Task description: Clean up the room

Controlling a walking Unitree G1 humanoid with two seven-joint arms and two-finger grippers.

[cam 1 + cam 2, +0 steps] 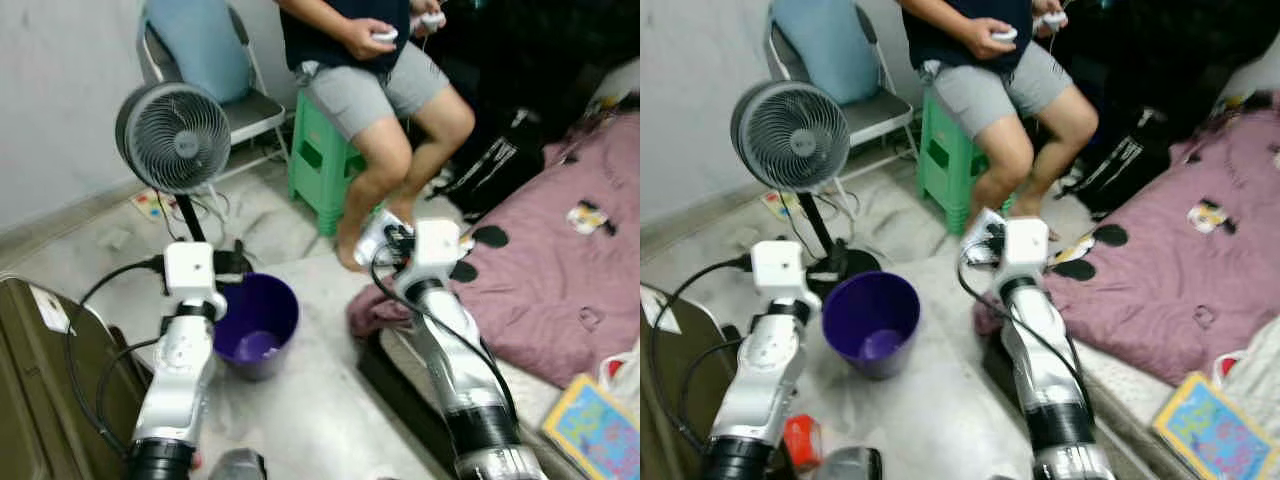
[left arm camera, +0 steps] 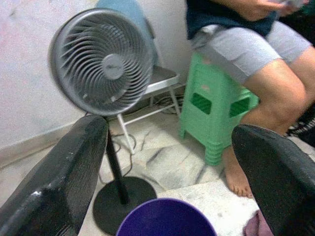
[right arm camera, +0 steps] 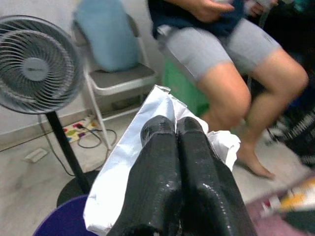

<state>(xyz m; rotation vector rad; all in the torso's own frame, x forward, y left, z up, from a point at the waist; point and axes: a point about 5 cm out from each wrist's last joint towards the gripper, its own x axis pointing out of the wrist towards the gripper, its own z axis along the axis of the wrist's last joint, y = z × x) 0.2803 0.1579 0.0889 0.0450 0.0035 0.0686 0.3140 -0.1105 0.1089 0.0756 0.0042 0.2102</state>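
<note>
A purple bin [image 1: 256, 325] stands on the floor between my two arms, with something pale lying at its bottom. My right gripper [image 3: 175, 129] is shut on a crumpled white and silver wrapper [image 3: 123, 172], held up to the right of the bin; the wrapper [image 1: 372, 238] shows past the wrist. Above and beside the bin's left rim, my left gripper [image 2: 170, 162] is open with nothing between its fingers [image 2: 59, 182]. The bin's rim [image 2: 165, 219] lies just below them.
A grey standing fan [image 1: 172, 137] is right behind the bin. A person sits on a green stool [image 1: 320, 165], with a bare foot [image 1: 350, 250] near my right gripper. A bed with a mauve cover [image 1: 560, 260] is on the right, a brown case [image 1: 40, 390] on the left.
</note>
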